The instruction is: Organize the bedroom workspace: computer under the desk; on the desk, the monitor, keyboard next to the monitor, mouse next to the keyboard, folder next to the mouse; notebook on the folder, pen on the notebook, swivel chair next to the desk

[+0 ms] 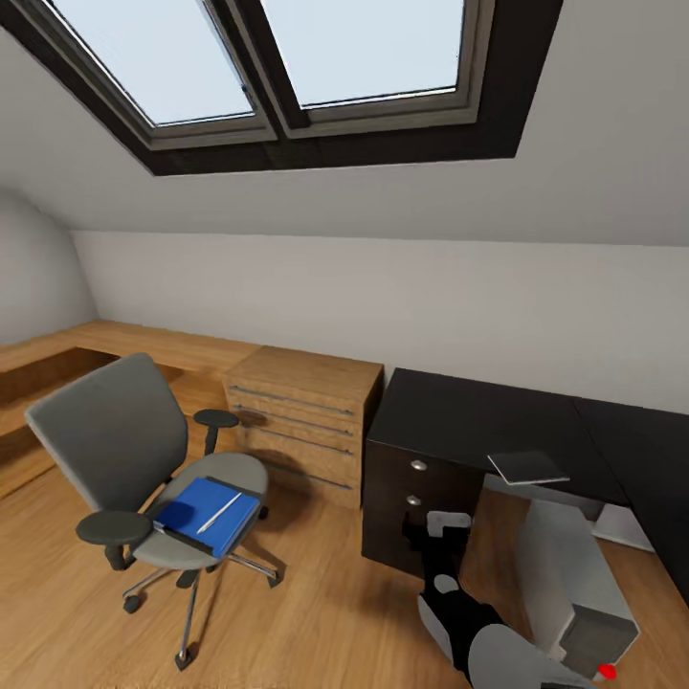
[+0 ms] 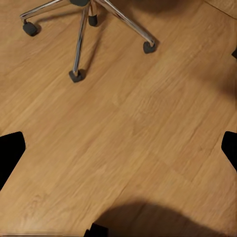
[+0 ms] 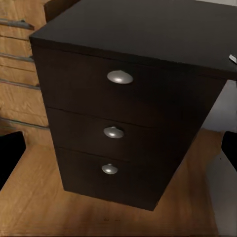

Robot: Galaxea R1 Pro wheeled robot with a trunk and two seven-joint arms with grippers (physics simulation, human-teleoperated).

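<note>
1. Swivel chair (image 1: pixel 144 469) stands on the wood floor (image 1: pixel 316 612) at roughly 8 o'clock in the head view, well apart from the desk (image 1: pixel 478 416) at 4 o'clock. Low wooden cabinet (image 1: pixel 301 411) sits between them.
2. Folder (image 1: pixel 206 514) lies flat on the chair seat, nearly covering it. Pen (image 1: pixel 219 512) rests on top, lying diagonally across the cover.
3. Notebook (image 1: pixel 527 467) lies at the desk's front edge, partly overhanging. Computer (image 1: pixel 574 574) lies on the floor beneath it, red dot toward 5 o'clock.
4. Handling judgement, folder: thin, stiff, light, smooth cover, so probably slippery. Best hold looks like an edge pinch at the corner overhanging the seat front, jaws above and below the cover.
5. Pen is loose and round. Judged likely to roll off if the folder tilts, so lift it off first or keep the folder level.
6. Right arm (image 1: pixel 455 584) is low in the head view, its wrist facing the desk's drawers (image 3: pixel 116 131). Right gripper: dark fingertips at both frame edges, spread wide, holding nothing.
7. Left gripper: same spread, nothing held, over bare floor near the chair's castors (image 2: pixel 75 75).
</note>
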